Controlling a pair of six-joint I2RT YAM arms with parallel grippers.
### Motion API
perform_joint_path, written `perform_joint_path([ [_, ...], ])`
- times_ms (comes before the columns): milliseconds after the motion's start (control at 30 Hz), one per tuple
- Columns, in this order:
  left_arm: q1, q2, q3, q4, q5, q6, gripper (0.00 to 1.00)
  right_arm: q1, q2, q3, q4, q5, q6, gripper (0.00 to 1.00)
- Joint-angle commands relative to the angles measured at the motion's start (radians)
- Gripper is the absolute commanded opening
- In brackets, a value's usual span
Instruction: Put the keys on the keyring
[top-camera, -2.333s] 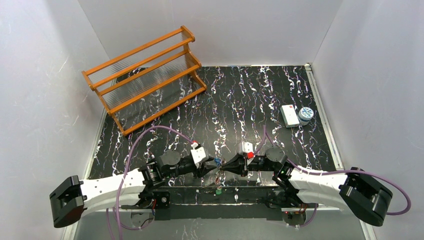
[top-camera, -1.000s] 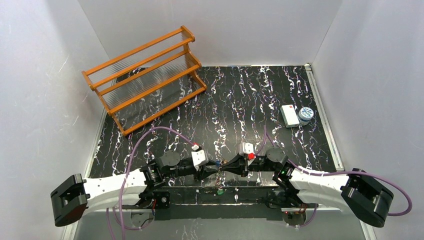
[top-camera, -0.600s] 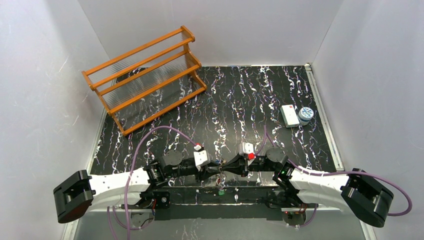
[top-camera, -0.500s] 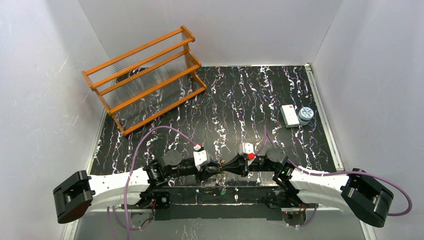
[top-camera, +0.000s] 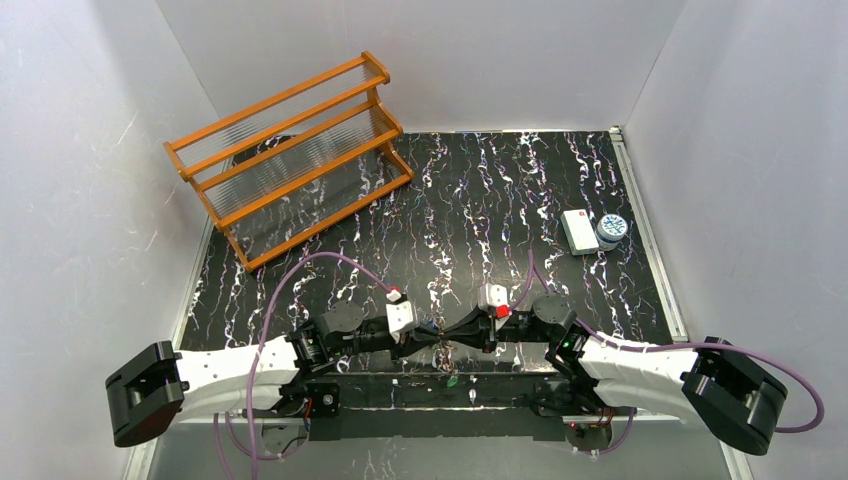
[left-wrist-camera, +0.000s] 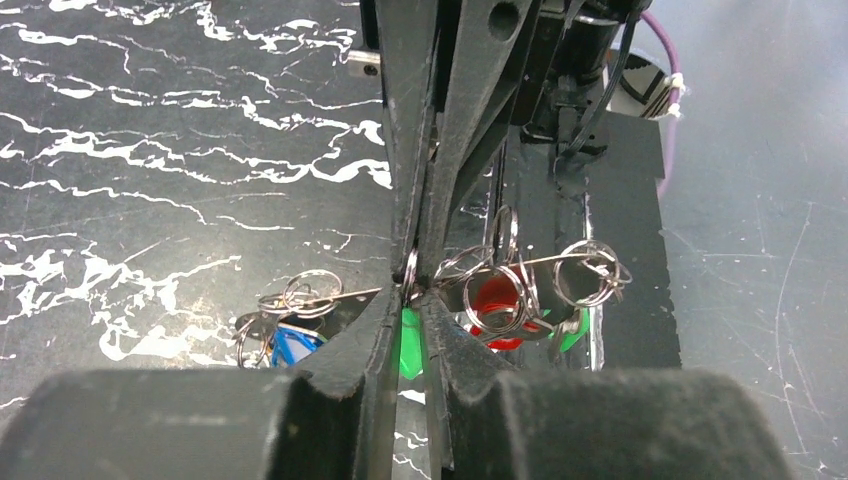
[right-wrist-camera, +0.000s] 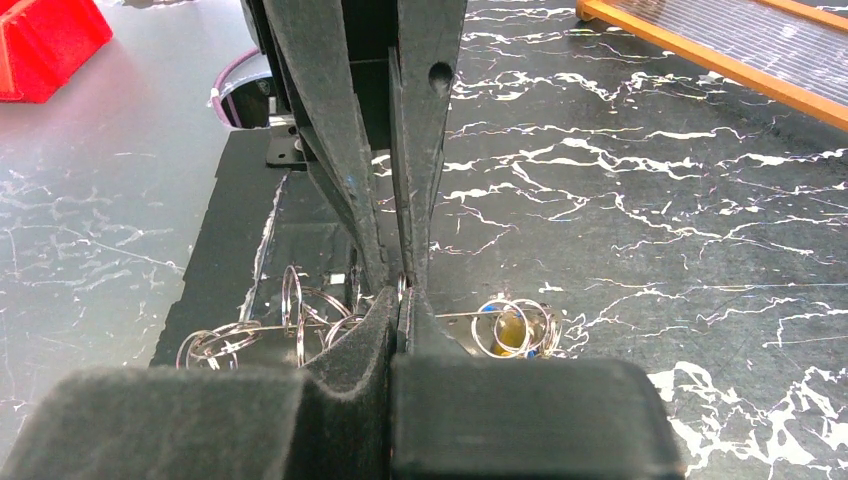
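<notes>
The keyring (right-wrist-camera: 452, 317) was held level, well apart from the rack (top-camera: 290, 155), on its near side. The right gripper (right-wrist-camera: 400, 300) was clamped fully on the keyring. The left gripper (left-wrist-camera: 410, 293) was pinched onto it tip to tip with the right, with only a sliver of gap seen between its fingers. The keys (left-wrist-camera: 497, 300) were hung from the keyring by small rings (left-wrist-camera: 590, 272).

Robot lab w/ white booth walls (top-camera: 90, 150)
</notes>
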Motion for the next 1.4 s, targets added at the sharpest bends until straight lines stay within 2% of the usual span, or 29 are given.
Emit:
perform_joint_path([
  [0,-0.004,0.016,-0.008,0.017,-0.028,0.003,0.08,0.001,-0.015,0.012,0.065,-0.005,0.001,0.01],
  [67,-0.004,0.017,-0.007,0.015,-0.031,0.005,0.0,0.001,-0.018,0.012,0.062,-0.005,0.001,0.01],
  [367,-0.004,-0.019,0.013,-0.06,-0.09,0.004,0.0,0.001,-0.026,0.012,0.05,0.026,0.009,0.01],
  [400,-0.004,-0.024,0.019,-0.079,-0.101,0.004,0.0,0.001,-0.027,0.013,0.047,0.029,0.01,0.04],
  [533,-0.004,-0.044,0.053,-0.171,-0.125,0.032,0.0,0.001,-0.048,0.011,0.033,0.057,0.009,0.31],
  [600,-0.004,-0.05,0.07,-0.219,-0.139,0.049,0.0,0.001,-0.067,0.013,0.013,0.072,-0.008,0.41],
  [700,-0.004,-0.047,0.105,-0.292,-0.144,0.091,0.0,0.0,-0.09,0.027,-0.036,0.093,-0.028,0.48],
  [933,-0.004,0.037,0.234,-0.498,-0.153,0.201,0.0,0.001,-0.081,0.079,-0.126,0.104,-0.079,0.5],
  [1133,-0.004,0.145,0.307,-0.542,-0.147,0.239,0.0,0.0,0.011,0.109,-0.138,0.114,-0.058,0.5],
  [1367,-0.007,0.223,0.341,-0.537,-0.146,0.231,0.0,0.001,0.065,0.103,-0.139,0.198,-0.038,0.38],
])
